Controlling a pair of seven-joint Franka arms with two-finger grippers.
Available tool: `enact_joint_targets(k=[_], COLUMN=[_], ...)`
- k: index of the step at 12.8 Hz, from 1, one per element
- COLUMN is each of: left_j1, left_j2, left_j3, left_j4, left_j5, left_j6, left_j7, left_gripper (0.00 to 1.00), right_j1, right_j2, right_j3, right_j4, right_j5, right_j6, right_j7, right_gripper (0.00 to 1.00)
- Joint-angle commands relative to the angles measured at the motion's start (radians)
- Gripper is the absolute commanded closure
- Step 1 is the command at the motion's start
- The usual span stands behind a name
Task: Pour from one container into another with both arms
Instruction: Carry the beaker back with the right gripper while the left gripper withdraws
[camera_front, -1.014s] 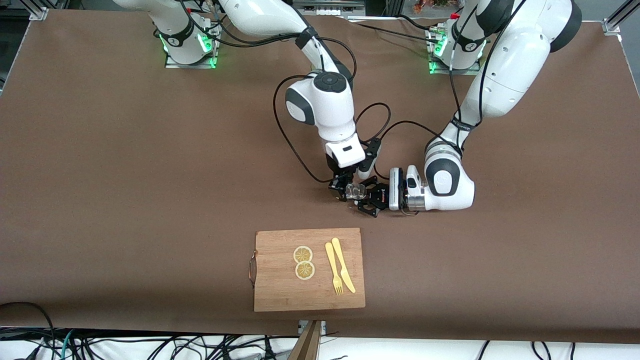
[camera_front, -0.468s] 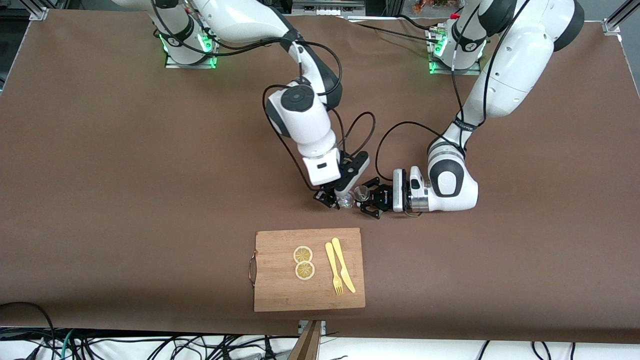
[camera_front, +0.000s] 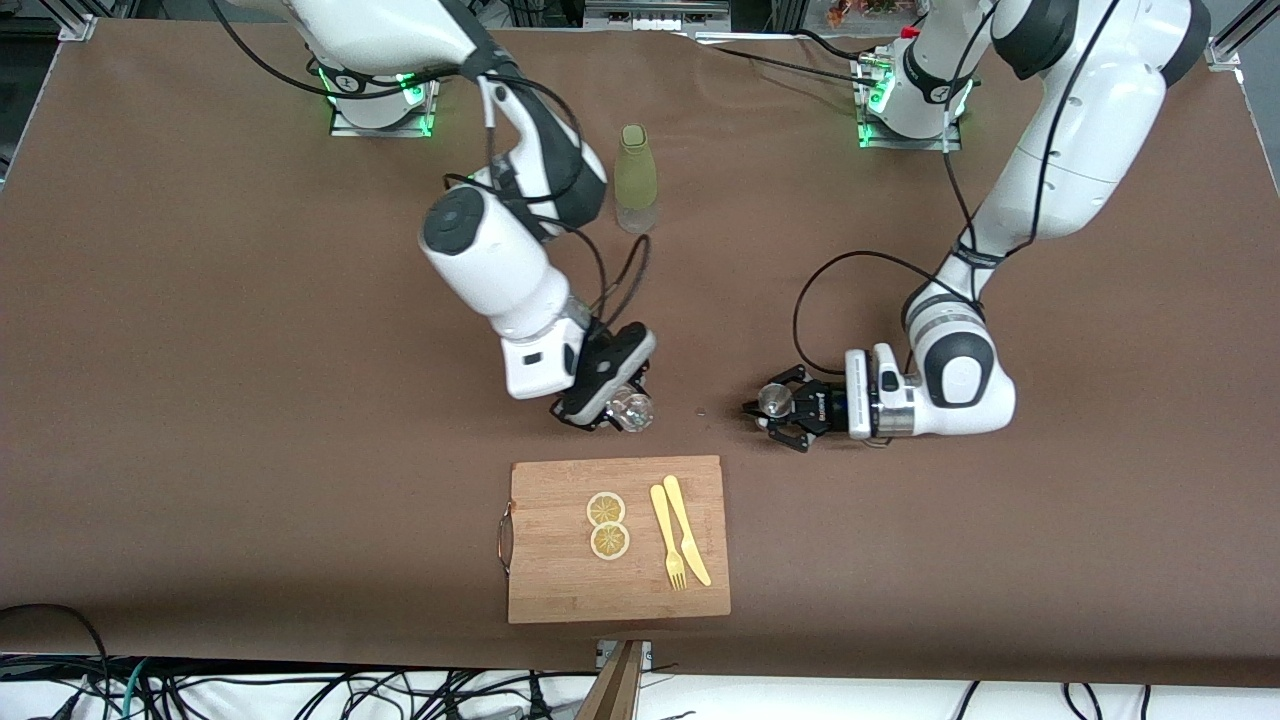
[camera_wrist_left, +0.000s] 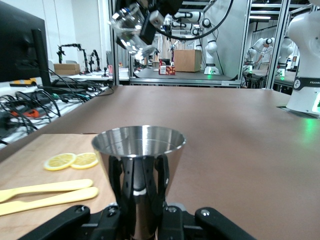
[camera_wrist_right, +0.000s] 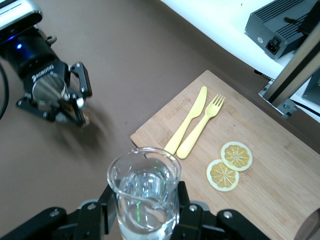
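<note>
The clear glass cup (camera_front: 631, 408) (camera_wrist_right: 145, 192) is held in my right gripper (camera_front: 612, 410) (camera_wrist_right: 145, 222), shut on its lower part, over the bare table beside the cutting board's edge. It looks tilted in the left wrist view (camera_wrist_left: 131, 26), high in the air. The steel jigger (camera_front: 775, 400) (camera_wrist_left: 139, 162) stands upright in my left gripper (camera_front: 772, 408) (camera_wrist_left: 142, 220), shut on its waist, low over the table toward the left arm's end. In the right wrist view the jigger (camera_wrist_right: 47, 90) sits well apart from the glass.
A wooden cutting board (camera_front: 560, 580) lies near the front camera with two lemon slices (camera_front: 607, 525), a yellow fork (camera_front: 667, 540) and knife (camera_front: 688, 530). A green-sleeved bottle (camera_front: 636, 178) stands farther from the camera, between the arms' bases.
The two grippers, close together a second ago, have drawn apart. The right arm swung the glass toward its end, uncovering the green bottle. The left drew the jigger back toward its own end.
</note>
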Motion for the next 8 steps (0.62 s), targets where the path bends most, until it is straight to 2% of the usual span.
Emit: enact_joint_targets(k=[1,4,8], left_j1=[0.083,0.188,0.330], left_j2=[-0.061,-0.060,-0.058], left_j3=[0.000,0.008,0.008], left_j4=[-0.030,-0.030,-0.022], left_j5=[0.107,0.191,0.299], left_j6=[-0.053,-0.163,-0.251], left_j7=[-0.008,-0.005,0.003], left_gripper=[1.00,1.00,1.00], right_j1=[-0.130,-0.275,-0.447], right_j2=[-0.129,-0.209,-0.291], right_j3=[0.097,0.163,0.201], right_j4=[-0.158,-0.243,-0.327], right_j5=[0.139,0.301,0.430], right_j6=[0.001,-0.059,-0.232], right_j7=[-0.173,-0.372,-0.610], right_gripper=[0.69,0.69,0.69])
